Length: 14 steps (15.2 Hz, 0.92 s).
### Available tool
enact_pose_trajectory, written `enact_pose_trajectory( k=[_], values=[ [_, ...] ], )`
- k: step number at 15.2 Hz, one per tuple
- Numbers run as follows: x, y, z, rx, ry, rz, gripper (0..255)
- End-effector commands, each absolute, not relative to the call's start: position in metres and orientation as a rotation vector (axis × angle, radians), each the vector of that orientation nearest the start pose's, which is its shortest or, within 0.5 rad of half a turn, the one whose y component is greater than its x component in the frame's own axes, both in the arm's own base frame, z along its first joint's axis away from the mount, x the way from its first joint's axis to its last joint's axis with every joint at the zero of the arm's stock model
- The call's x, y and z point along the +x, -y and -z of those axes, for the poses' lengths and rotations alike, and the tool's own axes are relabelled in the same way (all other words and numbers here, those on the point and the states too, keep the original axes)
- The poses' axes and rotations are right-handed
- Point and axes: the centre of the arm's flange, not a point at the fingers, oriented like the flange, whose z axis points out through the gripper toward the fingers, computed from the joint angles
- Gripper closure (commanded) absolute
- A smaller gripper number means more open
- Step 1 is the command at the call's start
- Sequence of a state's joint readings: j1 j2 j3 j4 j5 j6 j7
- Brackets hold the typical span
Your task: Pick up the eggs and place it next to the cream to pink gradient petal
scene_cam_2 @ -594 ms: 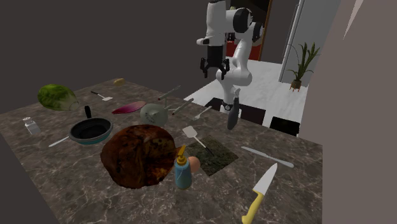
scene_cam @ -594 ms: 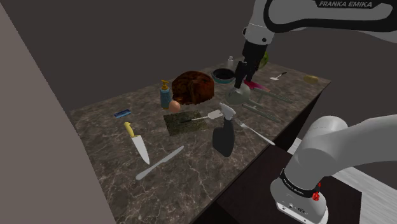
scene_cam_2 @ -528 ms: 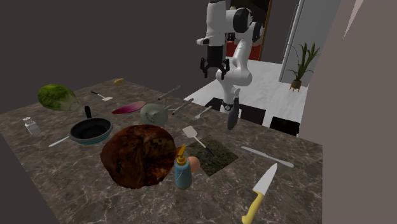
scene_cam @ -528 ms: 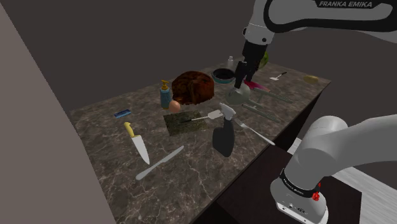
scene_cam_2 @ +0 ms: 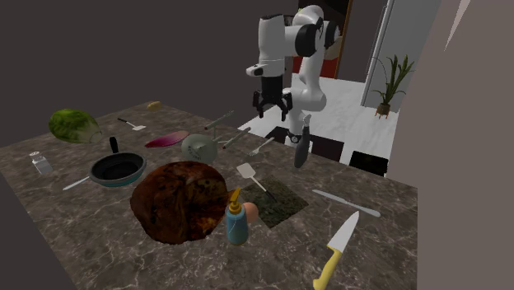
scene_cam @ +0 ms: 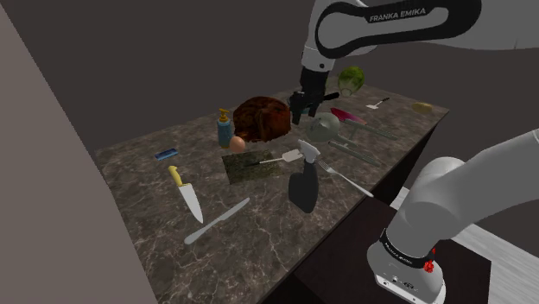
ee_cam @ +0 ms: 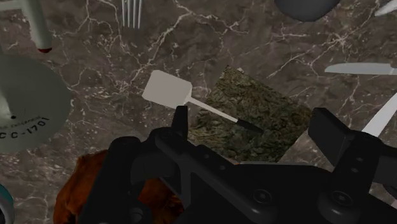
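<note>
Your pincer [scene_cam_2: 271, 105] hangs in the air over the dark, white-veined surface [scene_cam_2: 82, 239], in the upper middle of the second exterior view. Its two fingers [ee_cam: 181, 121] stand wide apart. Nothing is clasped between them, and they touch nothing.

In the wrist view you look down past those fingers at a grey spatula [ee_cam: 167, 91]. Its thin, dark-tipped handle runs across a dark green mat [ee_cam: 267, 127] that lies under the gap between the fingers. A grey, saucer-shaped starship model [ee_cam: 25, 105] marked 1701 lies on the far side of the spatula's blade from the mat. A brown roast [ee_cam: 86, 191] shows beside the pincer's black body.

The light brown egg [scene_cam: 237, 143] lies on the surface a little left of centre in the shoulder view. It is just beside a blue pump bottle [scene_cam: 224, 131] and at the roast's lower left. The pink petal [scene_cam: 344, 115] lies toward the upper right of that view, just past the starship model and well apart from the egg. In that frame the pincer shows between the roast and the model, with the egg off to its lower left.
</note>
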State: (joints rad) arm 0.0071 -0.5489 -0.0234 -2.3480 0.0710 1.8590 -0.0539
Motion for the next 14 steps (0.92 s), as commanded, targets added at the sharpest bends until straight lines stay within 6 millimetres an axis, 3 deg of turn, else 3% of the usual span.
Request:
enact_pose_trajectory(
  k=[1, 14],
  values=[
    [0.420, 0.000, -0.525, -3.055, 0.026, 0.085, 0],
    [0.574, -0.022, -0.440, -3.017, -0.019, 0.010, 0]
  ],
)
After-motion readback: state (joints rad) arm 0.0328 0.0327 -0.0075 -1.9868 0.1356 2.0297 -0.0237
